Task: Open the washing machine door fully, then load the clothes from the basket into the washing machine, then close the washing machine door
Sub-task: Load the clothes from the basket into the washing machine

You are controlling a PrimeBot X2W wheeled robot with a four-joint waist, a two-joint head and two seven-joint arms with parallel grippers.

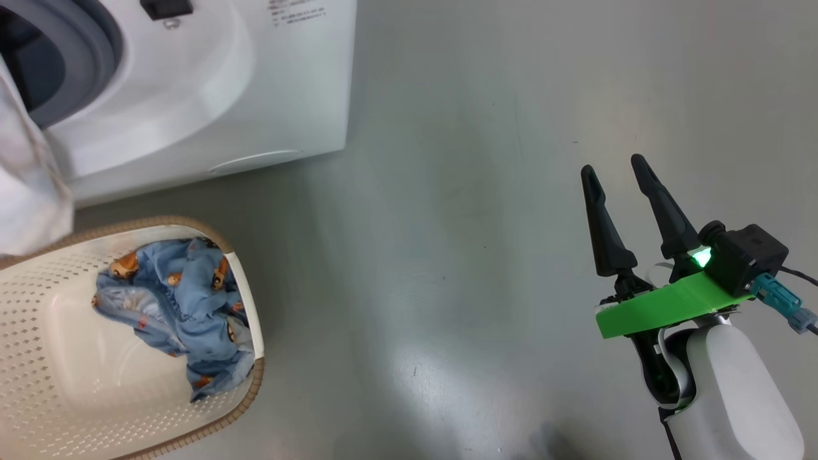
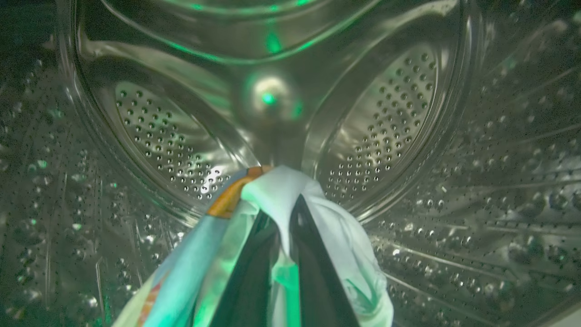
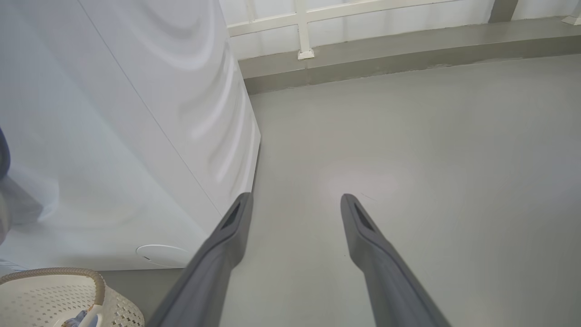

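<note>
Left gripper point(image 2: 285, 213) clenched on pale garment point(image 2: 281, 186) draped over its fingertips, drum point(image 2: 386, 113) just ahead; on release the cloth may cling and trail back out; right gripper point(image 1: 613, 164) splayed, empty, blue garment point(image 1: 185, 300) in basket point(image 1: 250, 319) well left of it.

Print lines point(image 1: 297, 13) on washing machine point(image 1: 255, 96) front: too small to read. Nothing else legible.
</note>
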